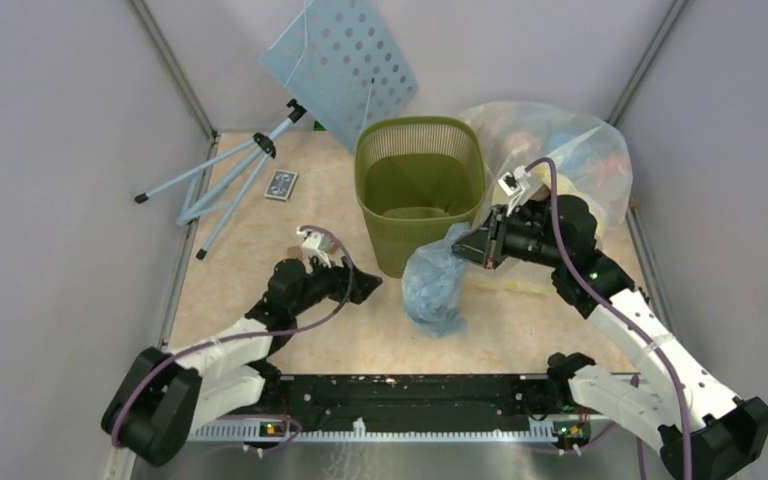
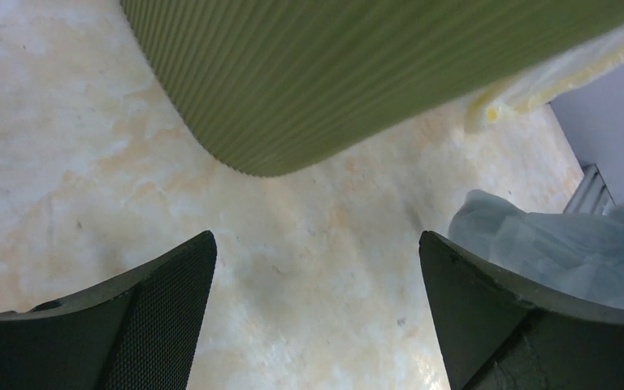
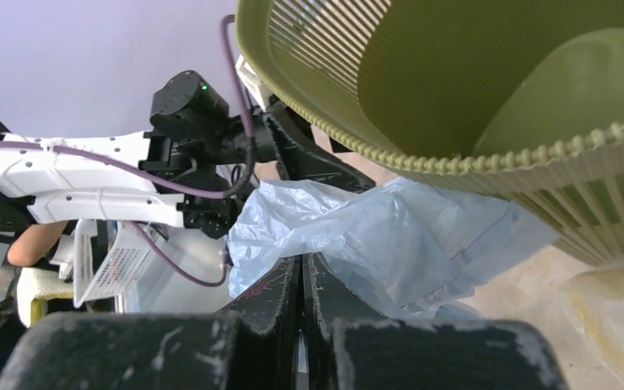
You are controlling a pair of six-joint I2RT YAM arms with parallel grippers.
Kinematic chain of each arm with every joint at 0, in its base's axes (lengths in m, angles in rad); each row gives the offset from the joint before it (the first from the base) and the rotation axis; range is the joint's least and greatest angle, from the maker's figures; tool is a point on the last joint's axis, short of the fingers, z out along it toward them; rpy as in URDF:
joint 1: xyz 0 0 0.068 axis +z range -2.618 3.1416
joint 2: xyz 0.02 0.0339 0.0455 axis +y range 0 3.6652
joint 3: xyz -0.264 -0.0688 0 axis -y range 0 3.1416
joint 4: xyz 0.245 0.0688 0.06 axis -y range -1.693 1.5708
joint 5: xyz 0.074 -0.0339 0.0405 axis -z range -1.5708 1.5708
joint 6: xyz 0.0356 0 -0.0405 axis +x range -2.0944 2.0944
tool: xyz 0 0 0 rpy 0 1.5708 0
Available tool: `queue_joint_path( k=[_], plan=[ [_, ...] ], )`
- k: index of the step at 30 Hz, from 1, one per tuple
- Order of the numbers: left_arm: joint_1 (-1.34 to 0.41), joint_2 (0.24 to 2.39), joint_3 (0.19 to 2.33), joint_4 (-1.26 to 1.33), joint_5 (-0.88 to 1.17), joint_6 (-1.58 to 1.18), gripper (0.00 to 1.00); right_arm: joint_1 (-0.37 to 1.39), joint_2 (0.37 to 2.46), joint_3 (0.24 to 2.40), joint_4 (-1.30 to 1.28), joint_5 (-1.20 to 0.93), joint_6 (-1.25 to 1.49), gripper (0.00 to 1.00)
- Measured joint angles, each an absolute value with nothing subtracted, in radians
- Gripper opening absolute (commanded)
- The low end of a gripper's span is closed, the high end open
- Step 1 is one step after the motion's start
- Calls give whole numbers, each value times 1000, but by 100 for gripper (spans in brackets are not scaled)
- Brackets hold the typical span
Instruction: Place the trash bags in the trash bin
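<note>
Your left gripper (image 1: 365,285) sits low by the bin's (image 1: 392,240) near-left wall, jaws apart and empty. The bag (image 1: 434,288) is not in yet. It droops crumpled, pale blue and translucent, outside the bin's near-right wall, below the rim. Your right gripper (image 1: 463,248) has its jaws clamped on the bag's top. The lift over the rim and the release are left to do.

The left arm (image 1: 222,352) and right arm (image 1: 650,335) wear white shells on their long links, with black housings at the joints. A thin purple cable (image 3: 230,57) runs along each. A small green light (image 3: 204,87) glows on a joint. The fingers (image 2: 154,317) are black with finely dimpled pads; the right pair looks scuffed.
</note>
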State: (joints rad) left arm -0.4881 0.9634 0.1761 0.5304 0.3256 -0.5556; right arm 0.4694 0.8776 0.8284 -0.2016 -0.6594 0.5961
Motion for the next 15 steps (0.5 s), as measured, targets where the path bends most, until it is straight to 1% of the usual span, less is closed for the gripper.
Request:
queue_joint_path(
  k=[4, 9, 15],
  plan=[
    [-493, 1156, 290, 578, 300, -556, 99, 469, 859, 827, -174, -625, 588, 0],
    [-497, 1415, 491, 627, 297, -556, 99, 469, 796, 823, -171, -569, 553, 0],
    [-499, 1657, 736, 630, 321, -562, 99, 469, 733, 763, -165, -551, 544, 0]
  ],
)
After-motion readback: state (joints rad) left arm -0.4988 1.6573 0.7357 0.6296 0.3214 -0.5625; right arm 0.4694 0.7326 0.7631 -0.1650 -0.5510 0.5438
